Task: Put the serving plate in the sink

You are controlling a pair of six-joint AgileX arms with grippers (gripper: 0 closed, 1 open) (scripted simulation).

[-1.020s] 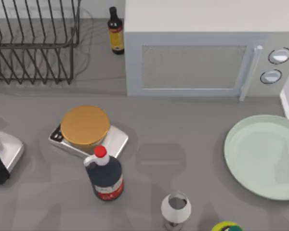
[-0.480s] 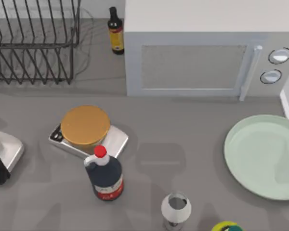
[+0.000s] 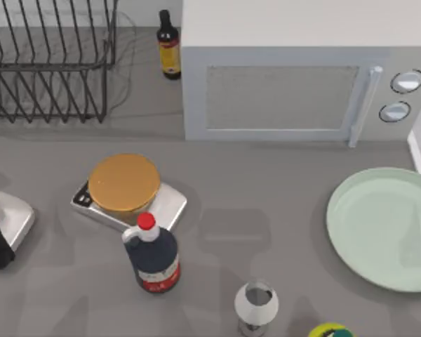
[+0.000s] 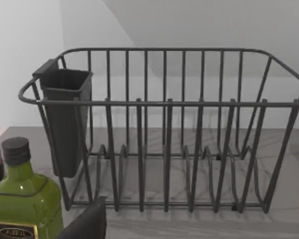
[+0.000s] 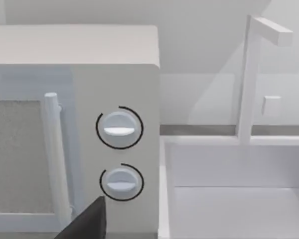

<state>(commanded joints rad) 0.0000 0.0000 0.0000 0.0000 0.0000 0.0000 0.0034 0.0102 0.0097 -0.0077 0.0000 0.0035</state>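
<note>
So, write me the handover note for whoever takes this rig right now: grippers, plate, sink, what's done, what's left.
Left gripper: a dark fingertip shows in the left wrist view, facing the dish rack; holding nothing visible.
Right gripper: a fingertip shows in the right wrist view, facing the microwave and the sink.
Serving plate: flat on the counter at the table's right edge, in front of the microwave, untouched.
Done: nothing yet.
Left: grasp the plate, carry it to the sink, release.
</note>
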